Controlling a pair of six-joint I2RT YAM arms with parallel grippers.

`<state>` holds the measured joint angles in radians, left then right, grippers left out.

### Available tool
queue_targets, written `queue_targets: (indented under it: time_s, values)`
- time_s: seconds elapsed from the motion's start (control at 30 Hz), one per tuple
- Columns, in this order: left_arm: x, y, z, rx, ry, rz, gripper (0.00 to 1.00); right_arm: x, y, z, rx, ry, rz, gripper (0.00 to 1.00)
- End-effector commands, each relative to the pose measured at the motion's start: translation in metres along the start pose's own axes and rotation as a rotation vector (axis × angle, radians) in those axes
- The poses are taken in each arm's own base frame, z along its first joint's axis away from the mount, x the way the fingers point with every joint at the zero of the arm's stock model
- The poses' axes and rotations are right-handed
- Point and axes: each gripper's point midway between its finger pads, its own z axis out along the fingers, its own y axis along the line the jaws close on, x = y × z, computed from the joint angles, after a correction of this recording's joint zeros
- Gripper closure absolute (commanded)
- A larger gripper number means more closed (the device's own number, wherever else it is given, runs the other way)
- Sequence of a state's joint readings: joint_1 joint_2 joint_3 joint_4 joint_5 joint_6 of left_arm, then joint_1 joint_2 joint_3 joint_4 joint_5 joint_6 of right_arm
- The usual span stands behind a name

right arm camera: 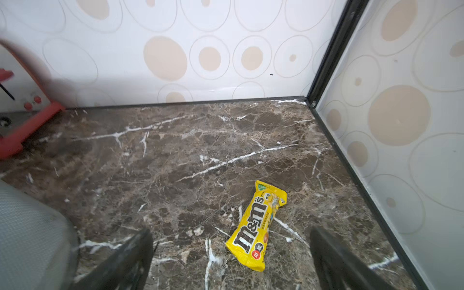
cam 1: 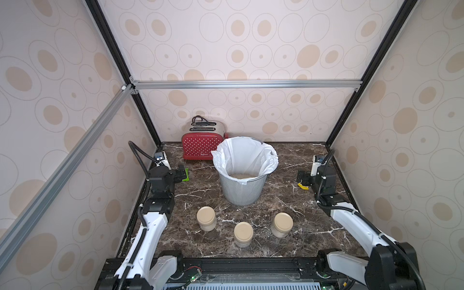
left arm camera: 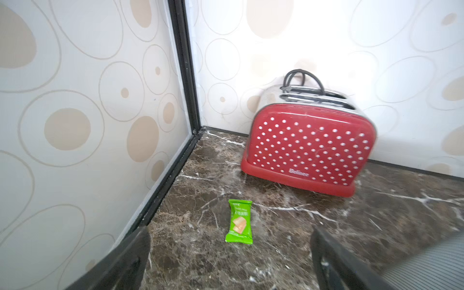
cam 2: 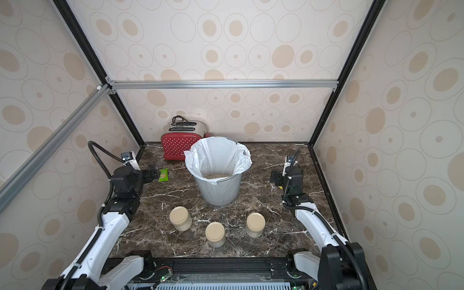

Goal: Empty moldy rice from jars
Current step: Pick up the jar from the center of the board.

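1. Three jars [cam 1: 243,234], lids on and upright, stand in a loose row at the near side of the marble bench [cam 1: 301,241], well apart from one another. Pale contents show through the glass of the left jar [cam 1: 206,223]; how full the others are is hard to tell.
2. Behind them at centre, the mesh bin [cam 1: 241,193] with its white liner already holds a shallow bed of rice [cam 1: 242,176].
3. The left arm [cam 1: 160,180] sits by the left wall, jaws wide and empty, with a green snack packet [left arm camera: 239,222] on the bench ahead. The right arm [cam 1: 324,178] mirrors it by the right wall, jaws wide and empty, with a yellow candy packet [right arm camera: 256,226] just ahead.
4. No jar is in hand; this looks like a pause between jars.
5. The next move probably calls for one arm to steady a jar while the other takes off its lid, before tipping it over the bin.
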<state>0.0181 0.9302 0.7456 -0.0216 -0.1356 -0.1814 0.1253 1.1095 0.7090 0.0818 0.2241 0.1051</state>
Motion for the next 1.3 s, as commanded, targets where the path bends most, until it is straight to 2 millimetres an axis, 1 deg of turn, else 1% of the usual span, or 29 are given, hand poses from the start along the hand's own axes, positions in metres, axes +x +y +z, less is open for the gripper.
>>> queue_targets:
  time_s: [0.0, 0.07, 0.17, 0.23, 0.4, 0.5, 0.57, 0.63, 0.83, 1.0, 1.13, 1.27]
  values:
    - [0.034, -0.018, -0.021, 0.131, 0.188, -0.017, 0.01, 0.050, -0.008, -0.029, 0.033, 0.238, 0.027, 0.00]
    - [0.038, -0.029, -0.031, 0.199, 0.217, -0.044, 0.01, 0.051, -0.005, -0.043, 0.009, 0.270, 0.058, 0.00]
    - [0.045, -0.034, -0.041, 0.232, 0.241, -0.090, 0.01, 0.056, -0.002, -0.061, -0.010, 0.357, 0.098, 0.00]
    - [0.047, -0.036, -0.046, 0.252, 0.236, -0.110, 0.01, 0.062, 0.005, -0.072, -0.041, 0.421, 0.114, 0.00]
    - [0.060, -0.045, -0.049, 0.281, 0.245, -0.108, 0.01, 0.076, 0.026, -0.093, -0.103, 0.518, 0.097, 0.00]
    - [0.065, -0.059, -0.054, 0.320, 0.265, -0.099, 0.01, 0.084, 0.045, -0.107, -0.153, 0.563, 0.059, 0.00]
    - [0.067, -0.066, -0.055, 0.334, 0.269, -0.104, 0.01, 0.089, 0.052, -0.115, -0.163, 0.588, 0.036, 0.00]
    - [0.070, -0.067, -0.055, 0.333, 0.280, -0.132, 0.01, 0.093, 0.056, -0.123, -0.168, 0.615, 0.030, 0.00]
    - [0.073, -0.072, -0.059, 0.360, 0.286, -0.181, 0.01, 0.104, 0.069, -0.141, -0.197, 0.671, 0.004, 0.00]
    - [0.079, -0.071, -0.063, 0.367, 0.286, -0.210, 0.01, 0.114, 0.080, -0.153, -0.214, 0.719, -0.038, 0.00]
    - [0.080, -0.069, -0.067, 0.362, 0.277, -0.217, 0.01, 0.120, 0.086, -0.158, -0.202, 0.739, -0.078, 0.00]
    - [0.082, -0.071, -0.069, 0.379, 0.288, -0.213, 0.01, 0.129, 0.094, -0.161, -0.200, 0.767, -0.118, 0.00]
